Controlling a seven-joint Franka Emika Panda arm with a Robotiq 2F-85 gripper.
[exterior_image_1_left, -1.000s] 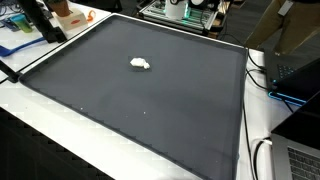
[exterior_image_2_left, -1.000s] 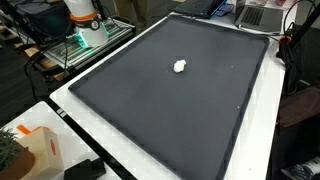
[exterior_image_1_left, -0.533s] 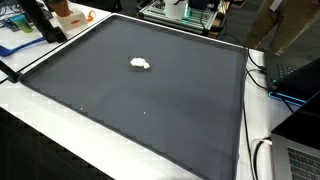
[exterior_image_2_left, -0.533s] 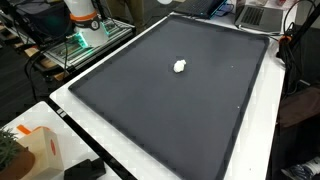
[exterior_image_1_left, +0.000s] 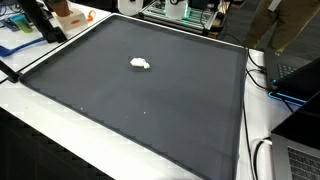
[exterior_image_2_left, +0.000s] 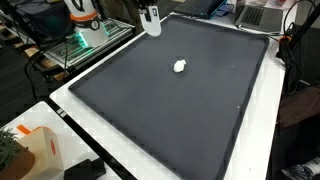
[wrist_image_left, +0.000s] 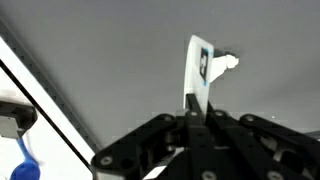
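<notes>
My gripper (wrist_image_left: 195, 112) is shut on a narrow white object with a blue and black mark (wrist_image_left: 199, 65), which sticks out past the fingertips. In an exterior view the gripper (exterior_image_2_left: 146, 6) enters at the top edge and holds this white object (exterior_image_2_left: 151, 22) above the far edge of the dark mat (exterior_image_2_left: 170, 110). A small white crumpled lump (exterior_image_2_left: 180, 67) lies near the middle of the mat, apart from the gripper. It also shows in the other exterior view (exterior_image_1_left: 140, 64) and in the wrist view (wrist_image_left: 230, 63), just beyond the held object.
The mat (exterior_image_1_left: 140, 100) lies on a white table (exterior_image_2_left: 110, 150). An orange and white object (exterior_image_2_left: 35, 150) stands at the near corner. A rack with equipment (exterior_image_2_left: 85, 40) stands beyond the table. Cables and a laptop (exterior_image_1_left: 300, 160) lie beside the mat.
The gripper with the white object has come into one exterior view at the top edge; it was out of view before. The white lump has not moved.
</notes>
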